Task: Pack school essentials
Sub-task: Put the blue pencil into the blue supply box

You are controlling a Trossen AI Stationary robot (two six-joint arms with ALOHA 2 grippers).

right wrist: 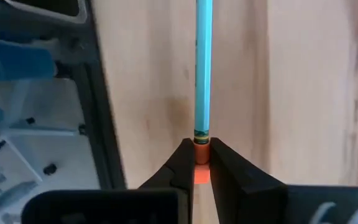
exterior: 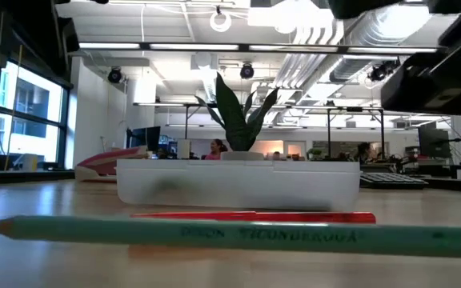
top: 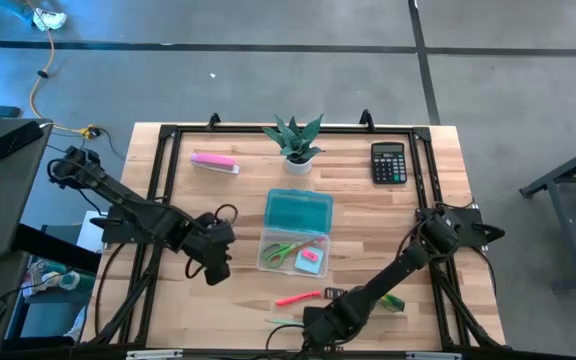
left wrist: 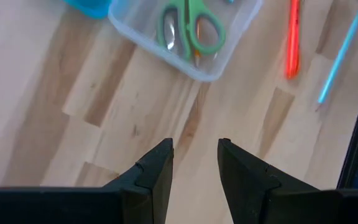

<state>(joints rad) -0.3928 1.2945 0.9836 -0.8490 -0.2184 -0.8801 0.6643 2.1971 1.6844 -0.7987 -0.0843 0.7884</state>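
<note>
A clear box (top: 293, 250) with its teal lid (top: 299, 211) swung back holds green-handled scissors (top: 284, 251) and a light-blue note pad (top: 310, 261) with a pink eraser on it. The pink-red pen (top: 298, 297) lies on the wood in front of the box. A green pencil (top: 281, 321) lies along the near edge. My right gripper (top: 313, 325) is shut on its right end. A yellow-green block (top: 394, 302) lies beside the right arm. My left gripper (top: 213, 264) is open over bare wood left of the box. My right gripper (right wrist: 202, 149) pinches the green pencil's eraser end (right wrist: 202, 142) between its two fingertips. The fingers come from the table's right and point along the pencil, not across it. The pencil (exterior: 230, 234) runs level and low along the near edge; whether it rests on the wood I cannot tell.
A potted plant (top: 296, 142) stands behind the box, with a black calculator (top: 389, 162) to its right and a pale-pink bar (top: 214, 162) to its left. A black frame (top: 158, 200) runs around the table top. Bare wood lies left and right of the box.
</note>
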